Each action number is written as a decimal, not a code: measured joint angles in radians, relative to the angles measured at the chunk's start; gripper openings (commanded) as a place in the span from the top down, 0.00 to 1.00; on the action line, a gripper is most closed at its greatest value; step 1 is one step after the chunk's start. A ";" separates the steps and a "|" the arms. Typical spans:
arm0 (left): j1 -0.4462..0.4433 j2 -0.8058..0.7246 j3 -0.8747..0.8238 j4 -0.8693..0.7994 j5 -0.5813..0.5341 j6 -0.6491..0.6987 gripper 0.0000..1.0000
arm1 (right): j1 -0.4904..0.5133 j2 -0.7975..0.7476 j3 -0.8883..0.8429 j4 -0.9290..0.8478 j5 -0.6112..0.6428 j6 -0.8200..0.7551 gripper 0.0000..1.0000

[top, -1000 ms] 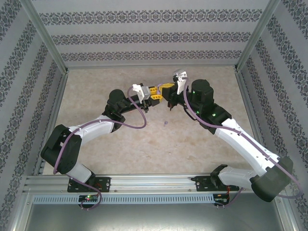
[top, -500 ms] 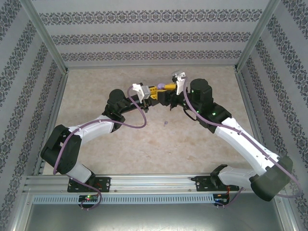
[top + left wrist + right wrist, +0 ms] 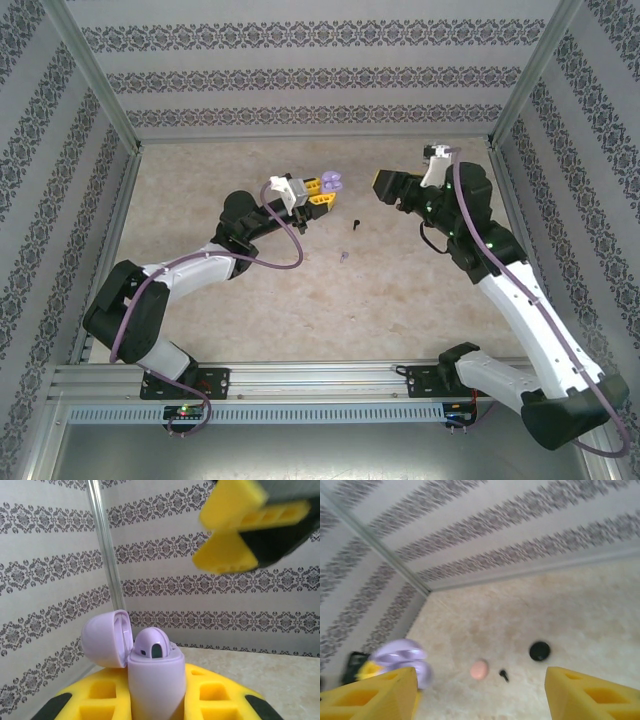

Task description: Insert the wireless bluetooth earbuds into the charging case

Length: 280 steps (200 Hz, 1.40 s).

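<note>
Your left gripper (image 3: 322,188) is clenched on the purple case (image 3: 156,677). Its lid is flipped open and one purple earbud (image 3: 152,647) sits inside. Your right gripper (image 3: 384,186) is near the case but apart from it, jaws spread wide and empty. A black earbud (image 3: 356,224) and a second purple earbud (image 3: 343,257) lie on the table (image 3: 400,300).

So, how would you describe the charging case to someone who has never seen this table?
On the beige table, find the yellow-fingered left gripper, shut on the charging case. It is the pale purple capsule with its lid hinged open; the black earbud and the purple earbud lying loose nearby are far smaller.
</note>
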 measured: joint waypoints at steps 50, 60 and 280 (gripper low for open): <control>0.023 -0.018 -0.040 0.042 -0.052 -0.026 1.00 | 0.021 0.243 -0.131 -0.103 0.061 0.138 0.40; 0.028 -0.020 -0.048 0.052 -0.066 -0.030 1.00 | 0.040 0.303 -0.134 -0.124 0.074 0.163 0.40; 0.101 -0.121 -0.166 0.208 -0.084 -0.106 1.00 | 0.247 0.771 0.079 -0.242 0.299 0.452 0.47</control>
